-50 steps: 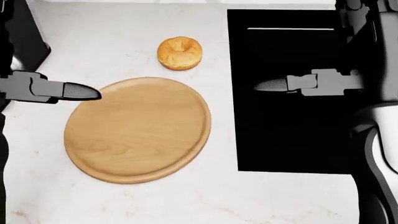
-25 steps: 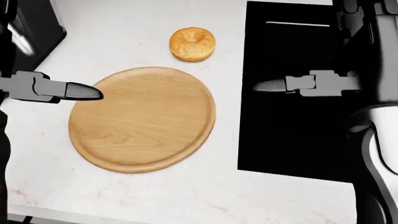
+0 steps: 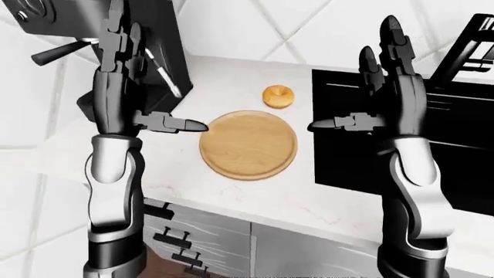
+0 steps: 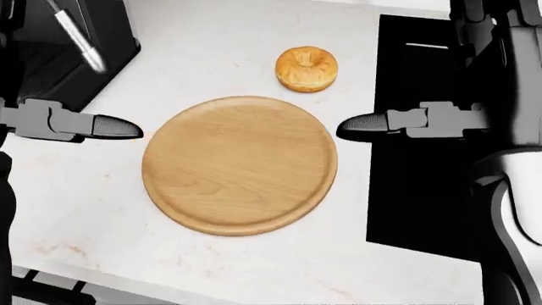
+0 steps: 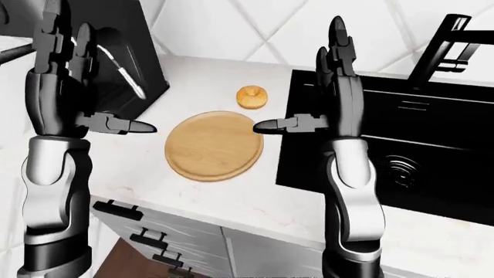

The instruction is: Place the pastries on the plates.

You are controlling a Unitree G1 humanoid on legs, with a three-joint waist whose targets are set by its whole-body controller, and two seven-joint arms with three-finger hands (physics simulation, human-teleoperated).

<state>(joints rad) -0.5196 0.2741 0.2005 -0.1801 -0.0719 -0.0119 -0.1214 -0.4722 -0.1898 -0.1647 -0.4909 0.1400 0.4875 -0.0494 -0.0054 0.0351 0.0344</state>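
While the black sink is filling the right of the head view and a dark appliance is standing at top left, nothing is blocking the wooden plate, which is lying bare on the white counter. Just above it, apart from its rim, the pastry is sitting. Left hand and right hand are hovering upright, fingers spread, gripping nothing; the appliance is running past the frame edge.
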